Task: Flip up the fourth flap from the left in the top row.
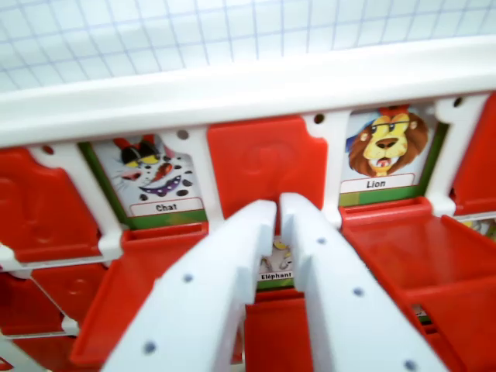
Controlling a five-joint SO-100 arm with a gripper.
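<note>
Wrist view: the white plastic two-finger gripper [277, 203] enters from the bottom edge, its two fingers nearly together with only a narrow gap between the tips and nothing held between them. The tips sit directly in front of the lower edge of a red plastic flap [267, 163] that covers the middle window of the top row of a white-framed board game [256, 89]; whether they touch it cannot be determined. Through the gap between the fingers, a small card labelled "Elephant" [276, 267] shows in the row below. On the wrist view's left of the covered window, a card showing a spotted cat face, labelled "Chat" [157, 180], is exposed, with its red flap [132, 291] lying folded down below it. On the wrist view's right, a card showing a lion wearing glasses, labelled "Lion" [383, 151], is exposed, with its red flap [411, 248] likewise folded down. Further red flaps cover the windows at the far left [39, 205] and far right [477, 159] edges of the view. Beyond the board's top rail lies a white surface with a blue grid pattern [194, 31].
</note>
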